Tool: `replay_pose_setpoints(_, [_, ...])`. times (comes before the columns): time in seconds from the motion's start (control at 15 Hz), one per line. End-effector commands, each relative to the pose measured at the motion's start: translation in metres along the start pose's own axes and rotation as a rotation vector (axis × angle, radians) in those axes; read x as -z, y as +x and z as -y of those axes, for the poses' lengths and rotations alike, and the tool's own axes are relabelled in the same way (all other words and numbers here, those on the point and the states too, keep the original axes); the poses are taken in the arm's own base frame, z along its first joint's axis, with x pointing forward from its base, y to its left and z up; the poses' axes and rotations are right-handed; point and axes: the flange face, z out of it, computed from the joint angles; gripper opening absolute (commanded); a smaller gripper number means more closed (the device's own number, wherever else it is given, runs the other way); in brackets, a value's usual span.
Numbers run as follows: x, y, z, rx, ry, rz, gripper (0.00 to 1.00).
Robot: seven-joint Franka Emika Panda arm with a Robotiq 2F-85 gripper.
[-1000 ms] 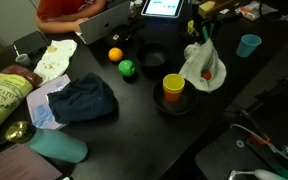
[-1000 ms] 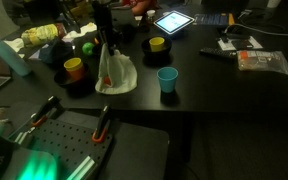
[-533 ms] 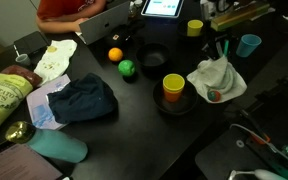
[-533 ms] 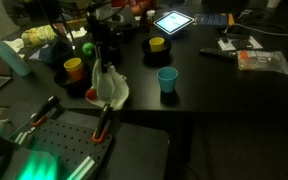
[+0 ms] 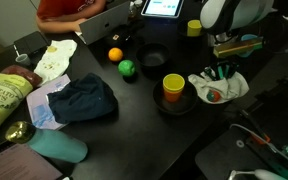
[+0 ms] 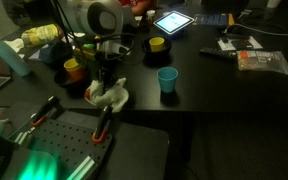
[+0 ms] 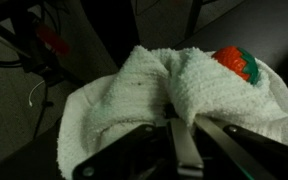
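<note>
My jaws stand almost fully closed on a fold of the white towel (image 7: pixel 124 95). In the wrist view both fingers meet on the cloth at my gripper (image 7: pixel 172 120). A red and green object (image 7: pixel 236 62) sits wrapped in the towel at the upper right of that view.

Change from one second ago: the towel then hung as a tall bundle, higher in the frame. In an exterior view the towel (image 5: pixel 220 88) now lies low and spread on the black table (image 5: pixel 134 130) at right centre, just right of the yellow cup (image 5: pixel 173 86). My arm has come down with it and now fills the upper right of the frame.
</note>
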Motion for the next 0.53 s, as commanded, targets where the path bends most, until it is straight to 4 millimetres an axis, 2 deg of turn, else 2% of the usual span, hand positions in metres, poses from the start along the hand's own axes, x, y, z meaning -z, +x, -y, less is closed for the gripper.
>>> replay_pose_setpoints(0.0, [0.007, 0.007, 0.009, 0.019, 0.062, -0.016, 0.07])
replay_pose_setpoints(0.47, [0.072, -0.008, 0.024, 0.070, 0.035, -0.109, 0.07])
